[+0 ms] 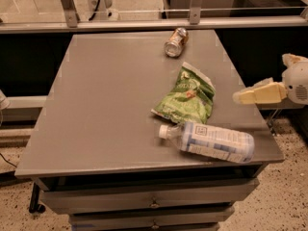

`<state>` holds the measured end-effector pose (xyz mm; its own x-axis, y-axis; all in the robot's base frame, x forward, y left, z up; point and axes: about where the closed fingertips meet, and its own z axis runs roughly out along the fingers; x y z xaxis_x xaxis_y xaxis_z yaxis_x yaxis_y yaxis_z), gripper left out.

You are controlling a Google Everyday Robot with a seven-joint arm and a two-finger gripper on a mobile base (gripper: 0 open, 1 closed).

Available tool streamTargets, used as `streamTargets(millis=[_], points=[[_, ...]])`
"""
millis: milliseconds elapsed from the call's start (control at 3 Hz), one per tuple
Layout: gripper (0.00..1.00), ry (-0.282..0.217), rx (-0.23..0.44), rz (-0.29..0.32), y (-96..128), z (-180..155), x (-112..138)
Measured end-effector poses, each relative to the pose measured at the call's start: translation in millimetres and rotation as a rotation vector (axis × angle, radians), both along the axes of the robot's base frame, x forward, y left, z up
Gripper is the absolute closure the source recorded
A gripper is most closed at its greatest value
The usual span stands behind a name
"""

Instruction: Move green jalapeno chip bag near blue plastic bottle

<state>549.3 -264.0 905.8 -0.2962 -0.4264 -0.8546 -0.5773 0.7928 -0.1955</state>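
Note:
The green jalapeno chip bag [185, 97] lies flat on the grey table [106, 105], right of centre. The blue plastic bottle [214, 141] lies on its side just in front of the bag, white cap to the left, almost touching the bag's near edge. My gripper [263, 81] hangs off the table's right edge, to the right of the bag and apart from it. Its cream fingers [260, 94] are spread and hold nothing.
A small metallic can [175, 41] lies on its side near the table's back edge. A metal rail [144, 24] runs behind the table. Drawers [154, 203] sit below the tabletop. The bottle lies close to the table's front right corner.

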Motion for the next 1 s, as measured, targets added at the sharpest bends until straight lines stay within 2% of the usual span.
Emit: streamTargets(millis=[667,1000], points=[[0.0,-0.01,-0.009,0.001,-2,2,0],[0.0,-0.084,-0.014,-0.005,-7,13,33]])
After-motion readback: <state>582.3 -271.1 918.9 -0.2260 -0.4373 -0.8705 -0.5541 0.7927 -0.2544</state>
